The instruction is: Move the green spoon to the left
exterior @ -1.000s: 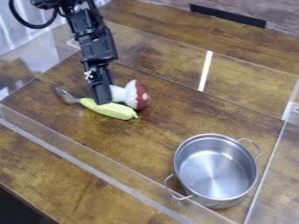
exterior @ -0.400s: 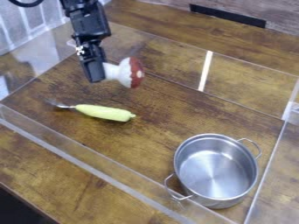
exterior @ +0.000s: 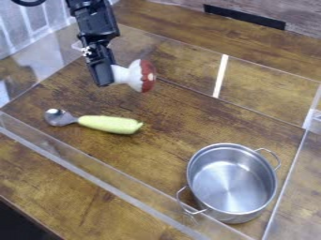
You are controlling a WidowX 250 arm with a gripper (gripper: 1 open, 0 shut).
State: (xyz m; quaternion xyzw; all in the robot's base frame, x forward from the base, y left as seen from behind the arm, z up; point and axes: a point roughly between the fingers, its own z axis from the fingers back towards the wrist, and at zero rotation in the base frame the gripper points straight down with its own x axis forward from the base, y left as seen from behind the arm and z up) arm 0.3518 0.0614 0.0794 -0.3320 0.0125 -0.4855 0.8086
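Camera view: fingers point(exterior: 111, 73) clamped on the mushroom point(exterior: 138, 75), not the spoon point(exterior: 96, 122).
I see the spoon lying on the worktop point(exterior: 189, 103), left of centre below the fingers; I judge the leftward move possibly unfinished. The pot point(exterior: 232, 183) looks empty, though glare hides its bottom.

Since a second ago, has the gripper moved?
Yes. The gripper, shut on the mushroom, rose up-frame, away from the green spoon, which stays on the table.
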